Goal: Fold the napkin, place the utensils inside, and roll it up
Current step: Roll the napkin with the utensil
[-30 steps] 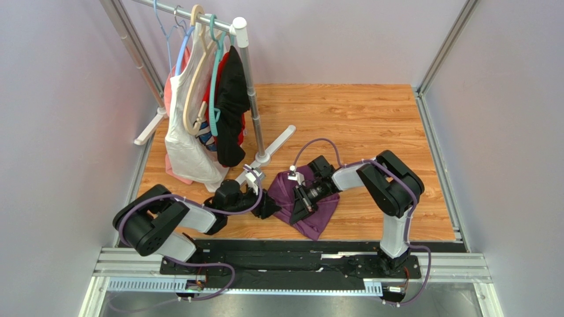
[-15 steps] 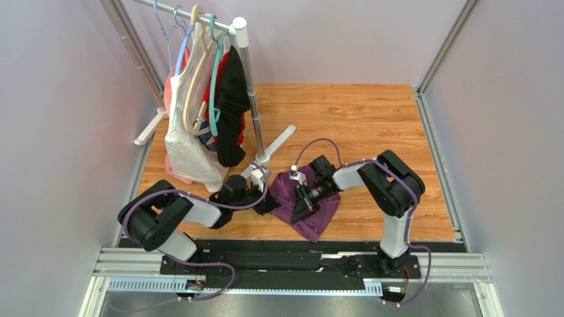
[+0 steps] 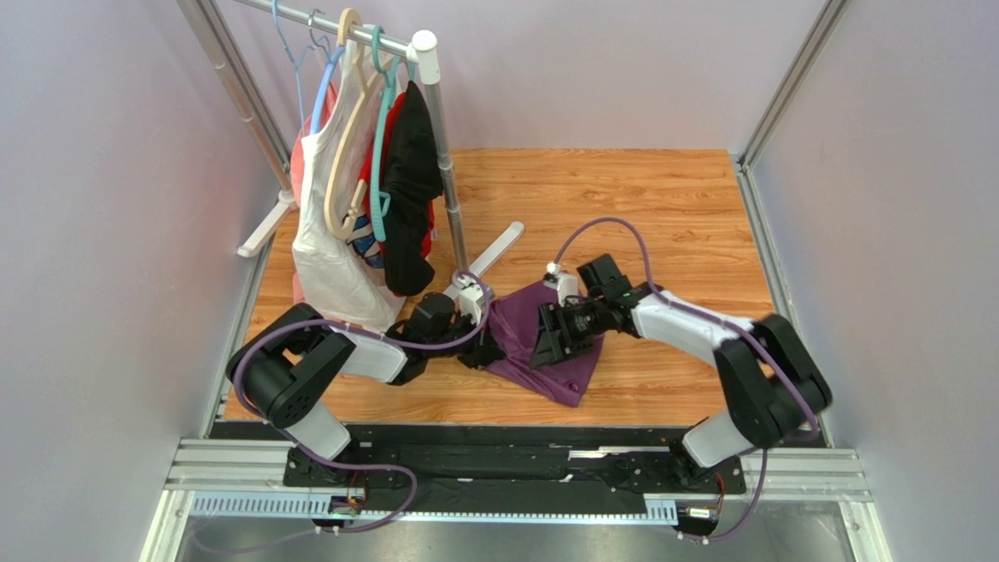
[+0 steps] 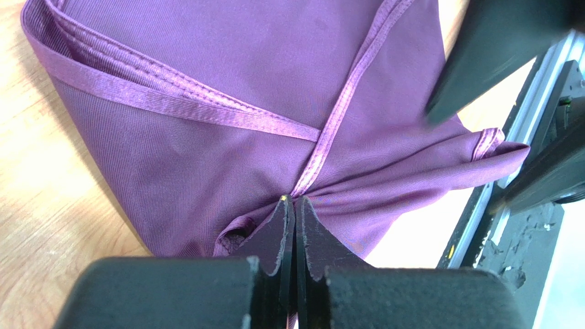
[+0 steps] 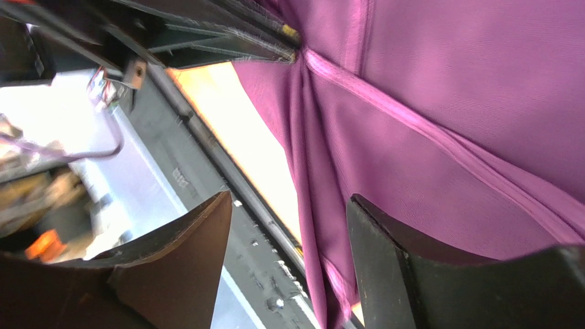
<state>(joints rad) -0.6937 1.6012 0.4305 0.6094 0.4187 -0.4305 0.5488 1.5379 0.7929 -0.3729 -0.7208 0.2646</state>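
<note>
My left gripper (image 4: 294, 203) is clenched tight. Its two fingertips press together on a pinch of the napkin (image 4: 226, 75), right where two shiny hems cross, and the cloth puckers into gathers at that spot. My right gripper (image 5: 290, 200) is released: the jaws stand wide apart, with purple cloth showing in the gap between them.

From above, both grippers meet at the napkin — the left one at its left edge, the right one over its middle, reaching in from the right. The napkin lies bunched and folded over on the wooden table (image 3: 668, 211), around the middle and towards the near side, just short of the black mounting rail (image 3: 528, 451).

At far left stands a clothes rack (image 3: 428, 141) hung with white, red and black garments — one white foot of it reaches close to my left wrist.
</note>
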